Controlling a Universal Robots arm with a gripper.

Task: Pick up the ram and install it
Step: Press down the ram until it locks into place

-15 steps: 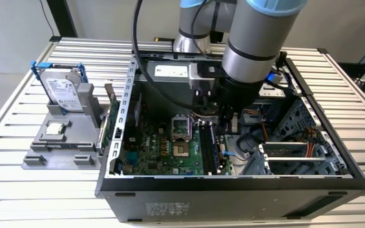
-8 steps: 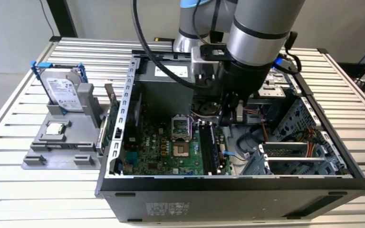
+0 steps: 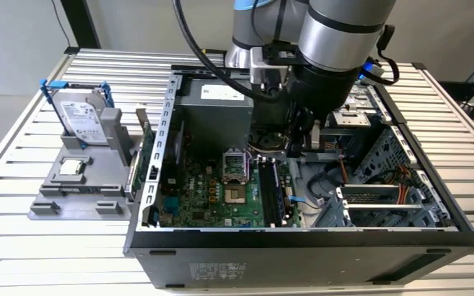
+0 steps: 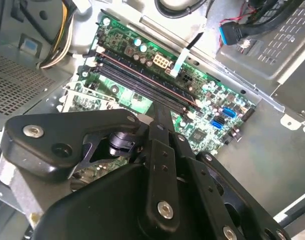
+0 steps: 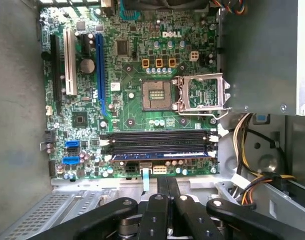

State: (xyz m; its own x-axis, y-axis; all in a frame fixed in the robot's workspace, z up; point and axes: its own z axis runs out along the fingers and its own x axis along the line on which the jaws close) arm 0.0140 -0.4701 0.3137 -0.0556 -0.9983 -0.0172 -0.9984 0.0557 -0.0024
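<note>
First wrist view: the ram (image 5: 160, 156) lies flat-seated in the black slot farthest from the processor socket (image 5: 156, 95), its long axis along the slots and, in the exterior view, running 12 to 6 o'clock, with the gripper (image 5: 167, 180) pinched narrow, empty, just off the board's edge.

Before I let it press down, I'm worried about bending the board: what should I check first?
1. Is the case open with the motherboard exposed: ok.
2. Are the memory slots free of cables lying across them: ok.
3. Is the hand close by the memory slots: ok.
4. Is the hand lined up with one slot: cannot tell.
5. Is the ram held in the hand: no.
6. Are the slot end latches open: cannot tell.
</note>
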